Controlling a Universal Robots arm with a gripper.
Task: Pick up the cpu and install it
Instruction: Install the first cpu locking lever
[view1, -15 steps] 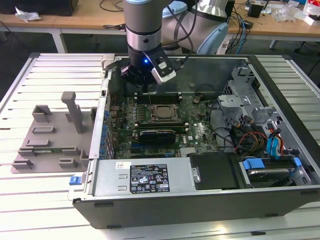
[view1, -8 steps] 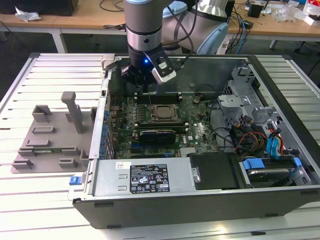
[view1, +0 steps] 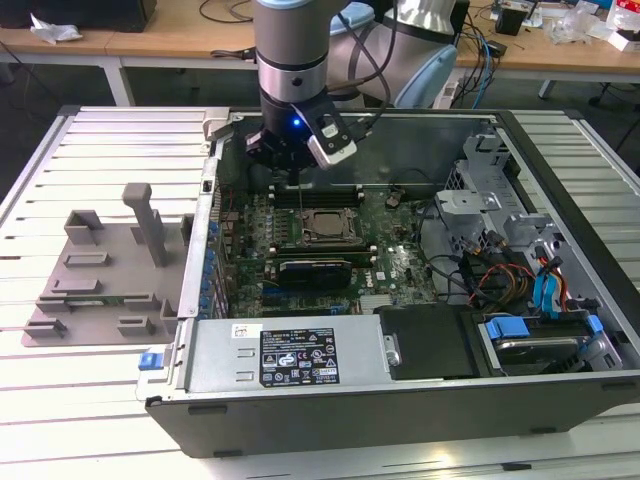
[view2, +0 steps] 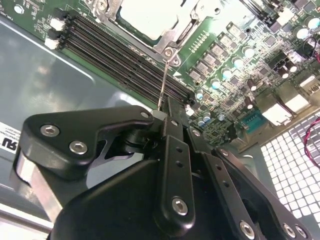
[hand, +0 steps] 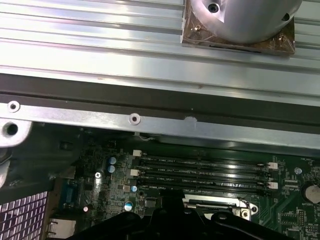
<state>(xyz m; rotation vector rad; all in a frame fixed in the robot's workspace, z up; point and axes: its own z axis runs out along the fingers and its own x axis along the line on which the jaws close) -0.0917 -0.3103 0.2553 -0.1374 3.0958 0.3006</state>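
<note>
Gripper (view1: 290, 160) hangs over the motherboard (view1: 400, 260) inside the open computer case (view1: 560, 190), just far of the socket (view1: 322, 226). Fingers are shut; nothing visibly held. A thin rod (view2: 162, 85) points from it toward the socket corner. The cpu (view2: 145, 17) shows as a pale plate already sitting in the socket frame. Looks like install stage, seating or latching. Any next move needs fine alignment, light force. Grey fixture (view1: 100, 270) sits on the table at the exterior view's left.

Cpu (view2: 150, 17) cut off by frame edge (top part).
</note>
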